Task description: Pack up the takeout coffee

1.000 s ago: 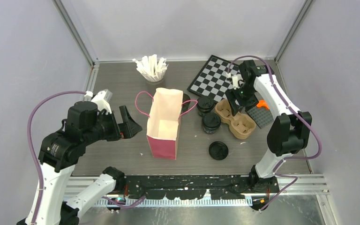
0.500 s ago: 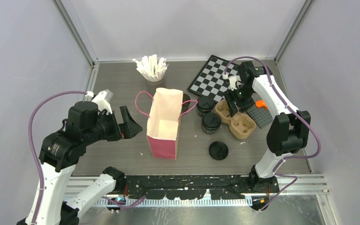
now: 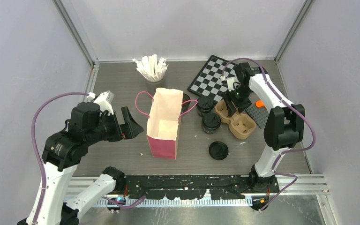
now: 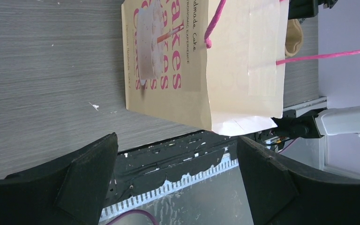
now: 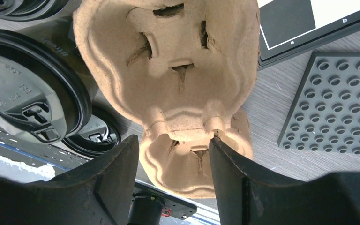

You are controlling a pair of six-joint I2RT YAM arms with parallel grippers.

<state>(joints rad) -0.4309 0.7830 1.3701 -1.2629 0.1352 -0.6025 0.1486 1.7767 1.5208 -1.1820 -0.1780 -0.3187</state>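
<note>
Two black lidded coffee cups (image 3: 205, 104) (image 3: 211, 123) stand between the pink paper bag (image 3: 164, 123) and the brown pulp carrier (image 3: 241, 124). A loose black lid (image 3: 218, 150) lies nearer the front. My right gripper (image 3: 229, 105) is down over the carrier's far end. In the right wrist view its fingers (image 5: 122, 168) are open above the carrier's (image 5: 168, 61) narrow waist, with one cup (image 5: 26, 89) just to the left. My left gripper (image 3: 126, 123) hangs wide open left of the bag, nothing between its fingers (image 4: 89, 164); the bag (image 4: 168, 70) lies ahead of it.
A grey cup of white stirrer sticks (image 3: 151, 69) stands at the back. A chessboard (image 3: 213, 77) lies behind the carrier, with a grey studded plate (image 3: 261, 116) and a small orange piece (image 3: 261, 103) to its right. The black front rail (image 3: 192, 180) borders the table.
My right gripper has shifted slightly left over the carrier and its jaws have narrowed above the carrier's waist. The left arm, bag and cups have not moved.
</note>
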